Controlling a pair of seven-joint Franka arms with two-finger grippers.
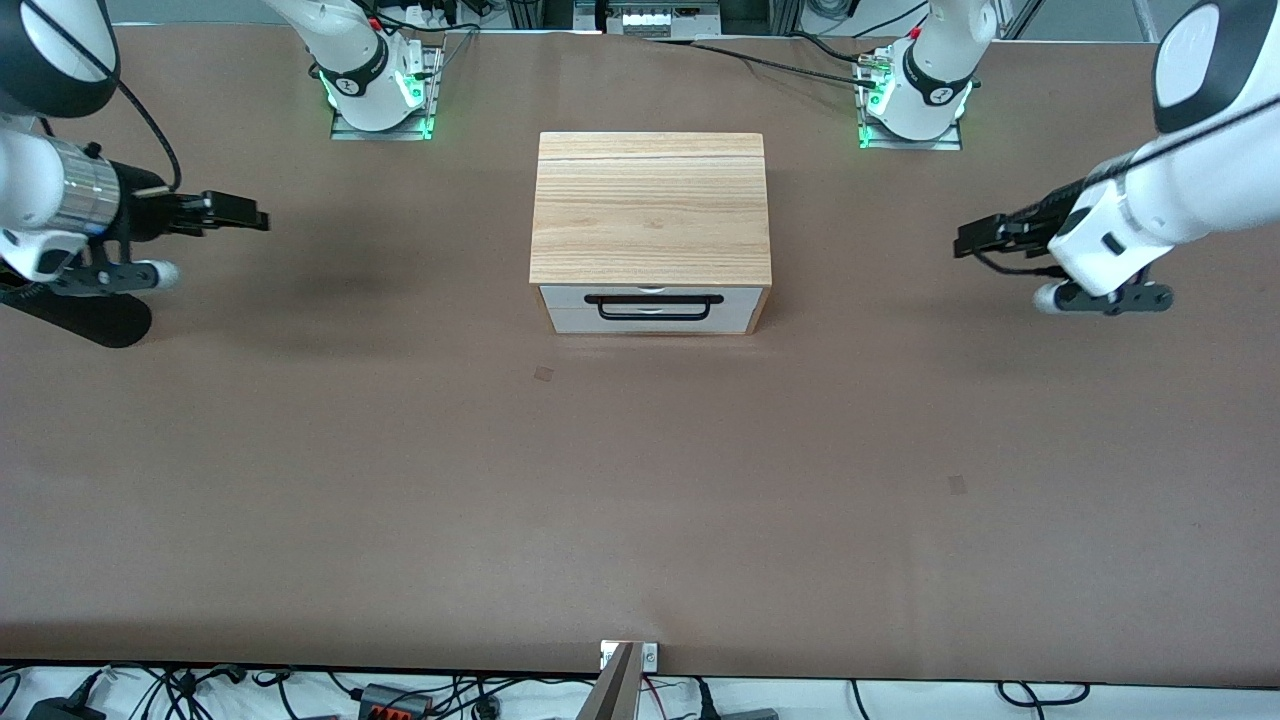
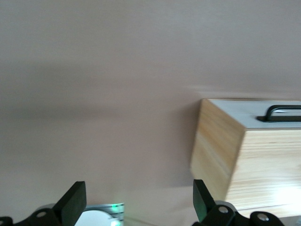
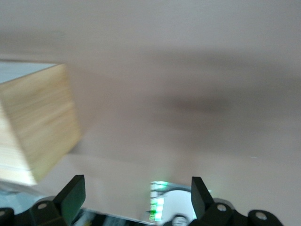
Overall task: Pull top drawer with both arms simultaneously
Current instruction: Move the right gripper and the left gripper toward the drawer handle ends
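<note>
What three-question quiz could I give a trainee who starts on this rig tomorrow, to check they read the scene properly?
1. True or false: the top drawer is shut.
2. What does each gripper hold?
A) the handle
B) nothing
C) a cable
3. Fill in: the black handle faces the ____ camera.

Key
1. True: its white front sits flush in the box.
2. B: the left gripper and the right gripper are both open, in the air over bare table at either end of the box.
3. front.
</note>
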